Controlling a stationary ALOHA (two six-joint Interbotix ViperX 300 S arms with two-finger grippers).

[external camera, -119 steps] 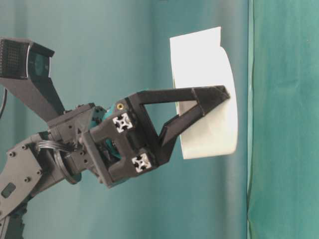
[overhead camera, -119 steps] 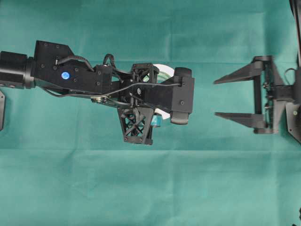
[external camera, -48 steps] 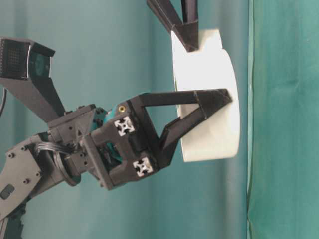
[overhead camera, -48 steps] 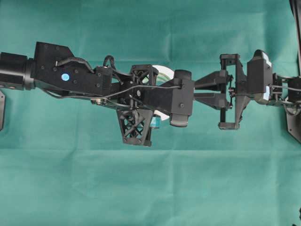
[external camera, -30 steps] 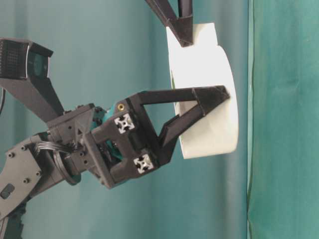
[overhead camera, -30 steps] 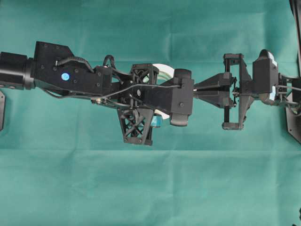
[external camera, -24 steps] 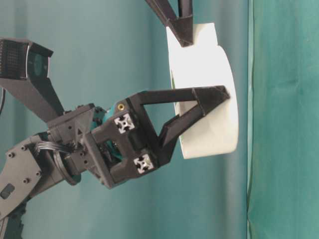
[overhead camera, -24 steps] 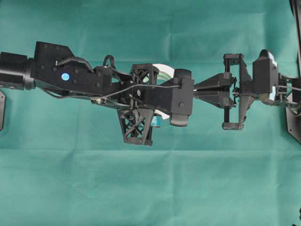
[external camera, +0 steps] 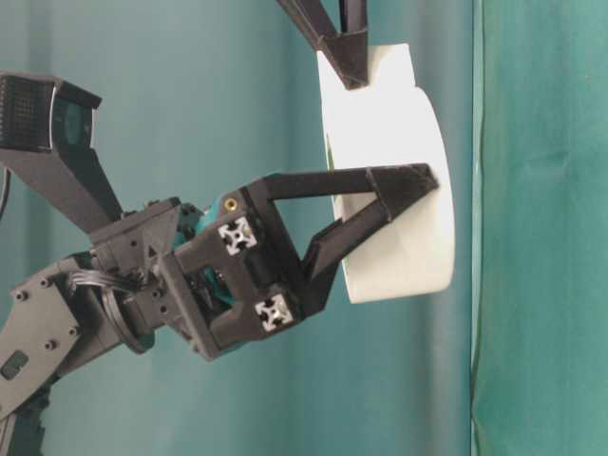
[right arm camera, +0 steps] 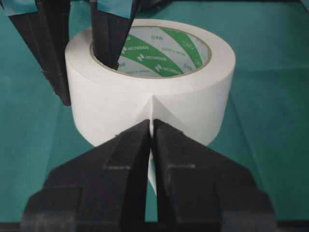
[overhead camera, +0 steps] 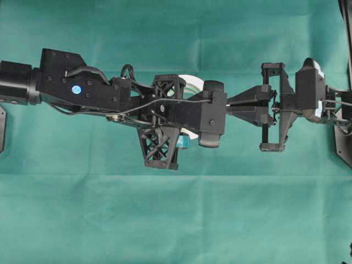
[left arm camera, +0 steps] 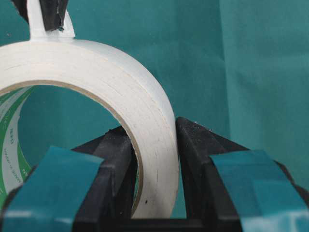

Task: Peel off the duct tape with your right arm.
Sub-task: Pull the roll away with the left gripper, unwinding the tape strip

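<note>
The duct tape (right arm camera: pixel 159 96), a wide white roll with a green-and-white core, hangs in the air above the cloth. My left gripper (left arm camera: pixel 154 145) is shut on the roll's wall, one teal-strip finger inside the core and one outside; it appears too in the table-level view (external camera: pixel 404 199). My right gripper (right arm camera: pixel 151 124) is shut on the short loose tab (left arm camera: pixel 48 29), which stands out from the roll's outer face. Overhead, the right gripper (overhead camera: pixel 230 103) meets the left wrist camera, and only an arc of the duct tape (overhead camera: pixel 192 85) shows.
Green cloth (overhead camera: pixel 176 220) covers the table, with a fold line running across it. A green backdrop (external camera: pixel 541 228) hangs behind the roll. The right arm's base (overhead camera: pixel 344 137) is at the right edge.
The right gripper came in from the far right and shut on the tab. Over the last second it stayed still with the tab. The left arm stayed still.
</note>
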